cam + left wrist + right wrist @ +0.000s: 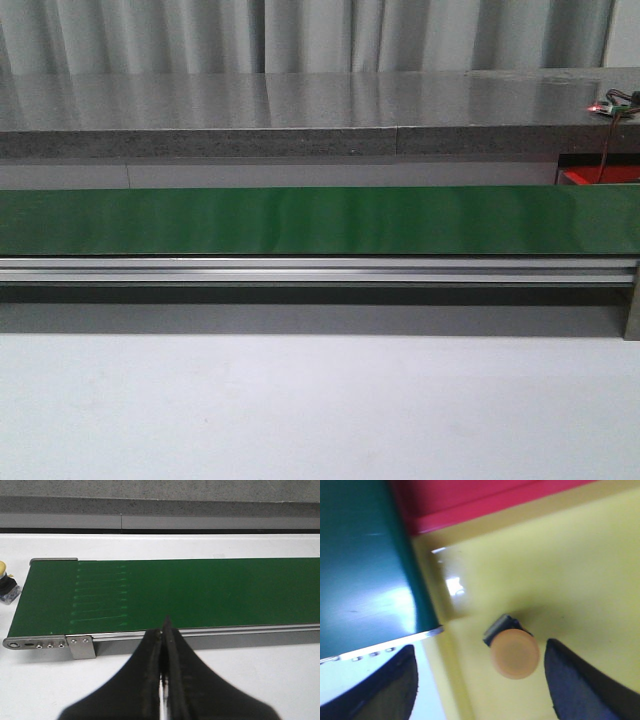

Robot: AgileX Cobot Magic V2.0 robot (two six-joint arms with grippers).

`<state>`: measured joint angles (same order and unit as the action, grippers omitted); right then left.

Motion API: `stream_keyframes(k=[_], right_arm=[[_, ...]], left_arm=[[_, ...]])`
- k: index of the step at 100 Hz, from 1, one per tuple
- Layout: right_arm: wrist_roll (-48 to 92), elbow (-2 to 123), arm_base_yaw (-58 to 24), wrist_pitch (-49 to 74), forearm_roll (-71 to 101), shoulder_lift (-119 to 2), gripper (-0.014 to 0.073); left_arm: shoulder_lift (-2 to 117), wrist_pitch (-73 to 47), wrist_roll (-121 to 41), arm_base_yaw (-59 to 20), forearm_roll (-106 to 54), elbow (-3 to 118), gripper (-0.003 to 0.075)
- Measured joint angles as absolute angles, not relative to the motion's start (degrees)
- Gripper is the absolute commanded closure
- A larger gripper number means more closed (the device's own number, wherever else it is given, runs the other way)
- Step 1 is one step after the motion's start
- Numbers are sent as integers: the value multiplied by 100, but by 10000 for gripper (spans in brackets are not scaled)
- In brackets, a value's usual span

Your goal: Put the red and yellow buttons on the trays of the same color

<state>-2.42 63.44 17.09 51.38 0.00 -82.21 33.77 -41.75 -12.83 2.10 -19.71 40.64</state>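
A yellow button is lying in the yellow tray, between the spread fingers of the right tool.

The right tool (480, 680) is hanging open over the shiny yellow plastic tray (560, 560), and its two dark fingers (390, 685) are standing wide apart. The round yellow push button (514, 654) with a dark base is sitting on the tray floor between them, touching neither finger. A bright red tray (485, 495) is lying just beside the yellow one. The long green conveyor belt (190, 592) is running across the white worktop (320, 410). The left tool (164, 670) is hanging above the belt's near edge with its black fingers pressed together, holding nothing. Another yellow-capped button (6, 582) is sitting on the worktop just past the belt's end.
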Motion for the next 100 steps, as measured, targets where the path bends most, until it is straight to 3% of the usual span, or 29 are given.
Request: stream_keyframes(k=[36,50,70,100], right_arm=[[-206,6370,122,5195,263,-8054,327],[-206,6370,-240,5195,340,-8054,375],[-206,6370,-454,5185,478,-8054,540],[-206,6370,-454,5185,528,-8054,563]], left_arm=[[3377,-4175,-1283,210,-1971,4064,739],[3377,-4175,-1283,210,-1971,4064,739],[3377,-4175,-1283,210,-1971,4064,739],[3377,-4175,-1283,210,-2023,4064,740]])
